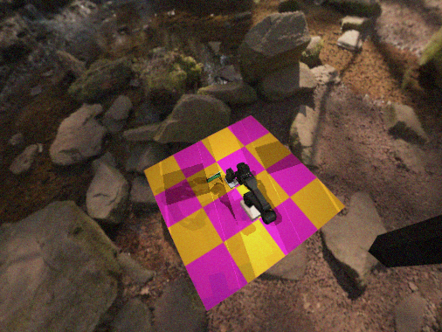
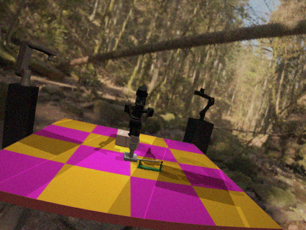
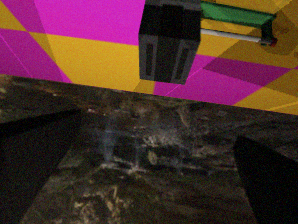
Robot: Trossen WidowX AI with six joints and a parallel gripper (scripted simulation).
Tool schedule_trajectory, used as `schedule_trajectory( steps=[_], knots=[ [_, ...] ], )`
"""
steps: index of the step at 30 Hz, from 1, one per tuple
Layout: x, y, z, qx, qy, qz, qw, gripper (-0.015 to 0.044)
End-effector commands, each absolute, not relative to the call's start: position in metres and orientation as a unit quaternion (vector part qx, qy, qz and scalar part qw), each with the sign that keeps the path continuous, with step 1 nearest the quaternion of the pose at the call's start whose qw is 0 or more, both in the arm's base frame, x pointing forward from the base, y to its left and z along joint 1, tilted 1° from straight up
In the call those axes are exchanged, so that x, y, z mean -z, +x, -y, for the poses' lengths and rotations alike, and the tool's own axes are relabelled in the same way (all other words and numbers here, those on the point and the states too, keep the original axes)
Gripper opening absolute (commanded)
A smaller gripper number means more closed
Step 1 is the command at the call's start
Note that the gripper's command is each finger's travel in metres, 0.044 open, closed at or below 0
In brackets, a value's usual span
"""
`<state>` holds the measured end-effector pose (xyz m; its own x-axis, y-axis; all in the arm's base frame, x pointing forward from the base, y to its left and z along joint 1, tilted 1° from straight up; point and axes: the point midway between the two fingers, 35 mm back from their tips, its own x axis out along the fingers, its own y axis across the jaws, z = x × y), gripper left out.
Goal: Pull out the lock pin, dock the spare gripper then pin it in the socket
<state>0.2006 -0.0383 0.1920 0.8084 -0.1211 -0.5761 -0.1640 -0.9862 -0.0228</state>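
Pin (image 2: 149, 160) (image 3: 232, 36) lies along the green rack (image 1: 214, 177) (image 2: 149, 169) (image 3: 240, 15), at about four o'clock from the mount (image 1: 231, 184) (image 2: 130, 157) in the exterior view, so it is out of the socket. The spare (image 1: 231, 172) (image 3: 167, 50) stands upright over the mount and looks docked, though how deep its spigot sits I cannot tell. The hand (image 1: 244, 169) (image 2: 138, 111) (image 3: 158, 130) is wide apart with nothing between its fingers, which show at eight and four o'clock in the wrist view.

I judge the fetching of the pin to be next, then the locking push. It should be light and stiff, slim enough to roll or twist in a loose grip; I would take it squarely near the red end, leaving the pale end free to enter. The spare will likely be heavier and top-heavy, so a knock before locking could tilt it.

The pin is a smooth, pale, straight rod, perhaps metal. The rack is a thin green frame with raised ends; the spare is a dark, boxy body with two long slots. The mount's foot is a flat grey slab on the magenta and yellow checked desk (image 1: 205, 284) (image 2: 91, 187).
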Motion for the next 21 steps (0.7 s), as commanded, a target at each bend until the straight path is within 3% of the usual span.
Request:
schedule_trajectory(
  steps=[1, 9, 16, 21],
  knots=[
    [-0.191, 0.202, 0.032, -0.301, -0.951, -0.061, 0.032, 0.0387],
    [-0.197, 0.211, -0.045, -0.303, -0.946, 0.111, -0.014, 0.0180],
    [-0.198, 0.211, -0.054, -0.303, -0.943, 0.131, -0.028, 0.0180],
    [-0.205, 0.226, -0.051, -0.316, -0.902, 0.184, -0.230, 0.0180]
  ],
)
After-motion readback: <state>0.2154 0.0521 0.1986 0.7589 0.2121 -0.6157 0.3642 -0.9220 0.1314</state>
